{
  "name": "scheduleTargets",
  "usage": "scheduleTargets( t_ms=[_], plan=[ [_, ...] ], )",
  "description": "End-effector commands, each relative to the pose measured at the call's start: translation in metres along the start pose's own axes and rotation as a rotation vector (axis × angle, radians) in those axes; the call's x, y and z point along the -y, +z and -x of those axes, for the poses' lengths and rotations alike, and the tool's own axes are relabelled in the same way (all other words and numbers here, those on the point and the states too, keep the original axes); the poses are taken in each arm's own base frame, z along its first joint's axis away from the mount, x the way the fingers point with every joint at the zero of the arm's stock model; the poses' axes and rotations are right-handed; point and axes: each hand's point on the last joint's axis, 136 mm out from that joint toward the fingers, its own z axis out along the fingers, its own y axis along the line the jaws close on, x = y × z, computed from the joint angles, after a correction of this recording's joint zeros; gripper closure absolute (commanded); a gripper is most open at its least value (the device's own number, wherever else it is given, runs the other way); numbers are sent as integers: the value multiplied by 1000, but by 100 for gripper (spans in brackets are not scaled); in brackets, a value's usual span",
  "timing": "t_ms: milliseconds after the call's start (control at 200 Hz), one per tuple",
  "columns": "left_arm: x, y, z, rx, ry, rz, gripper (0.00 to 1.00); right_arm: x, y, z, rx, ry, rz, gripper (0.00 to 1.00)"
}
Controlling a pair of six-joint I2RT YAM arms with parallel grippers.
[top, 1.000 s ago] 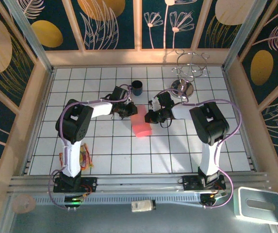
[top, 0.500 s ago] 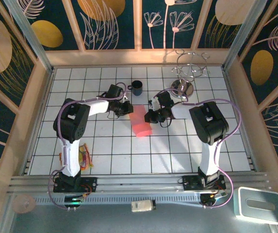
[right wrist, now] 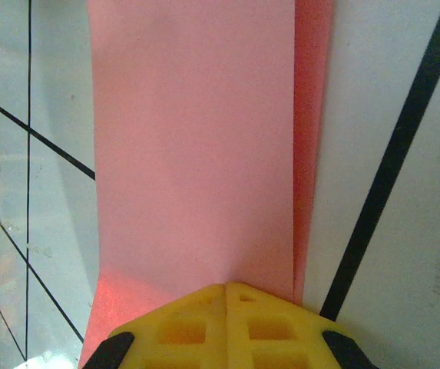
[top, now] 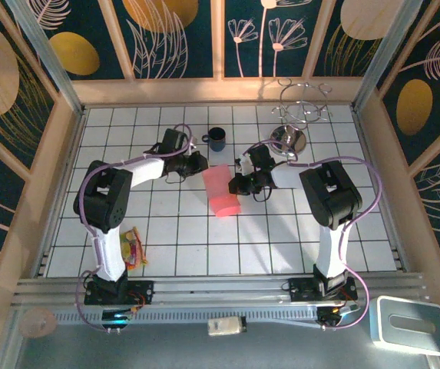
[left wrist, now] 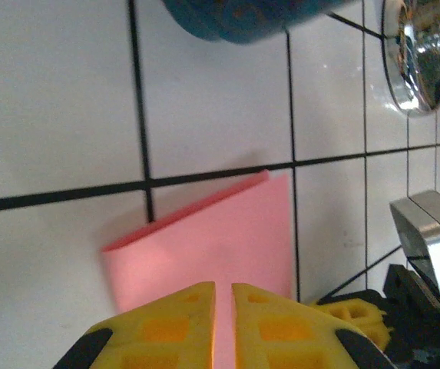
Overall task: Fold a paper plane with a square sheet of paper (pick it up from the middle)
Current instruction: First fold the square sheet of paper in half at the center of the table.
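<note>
The pink sheet of paper [top: 221, 192] lies folded into a rectangle about two tiles long, near the middle of the tiled table. In the left wrist view the paper [left wrist: 212, 238] is flat with its folded edge toward the left. My left gripper [top: 198, 164] hovers at the sheet's far left corner, and the left wrist view shows that gripper [left wrist: 222, 288] with just a thin slit between its fingers and nothing in it. My right gripper [top: 235, 185] is shut at the sheet's right edge. In its wrist view the right gripper [right wrist: 226, 286] has its tips resting on the paper [right wrist: 189, 154].
A dark blue cup [top: 217, 138] stands just beyond the paper, also at the top of the left wrist view [left wrist: 235, 15]. A chrome wire stand [top: 290, 138] is at the back right. An orange packet [top: 133, 247] lies by the left arm's base.
My left gripper has drawn back and to the left, off the paper's top toward its far left corner. The right gripper and the paper have stayed put.
</note>
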Motion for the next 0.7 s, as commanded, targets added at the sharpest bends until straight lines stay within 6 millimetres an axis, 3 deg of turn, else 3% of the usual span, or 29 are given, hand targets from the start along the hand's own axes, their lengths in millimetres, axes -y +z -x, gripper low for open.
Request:
scheduleTargets(
  t_ms=[0, 300, 521, 621, 696],
  plan=[
    [3, 14, -6, -34, -6, -18, 86, 85, 12, -80, -220, 188, -299, 96],
    [-49, 33, -8, -71, 0, 227, 86, 88, 12, -81, -223, 193, -313, 96],
    [-87, 14, 20, 6, -22, 417, 86, 90, 11, -82, -223, 195, -327, 96],
    [-88, 2, 38, 43, -22, 433, 85, 90, 11, -82, -221, 195, -329, 96],
    [-72, -6, 47, 62, 4, 393, 85, 90, 11, -82, -219, 197, -328, 96]
  ],
)
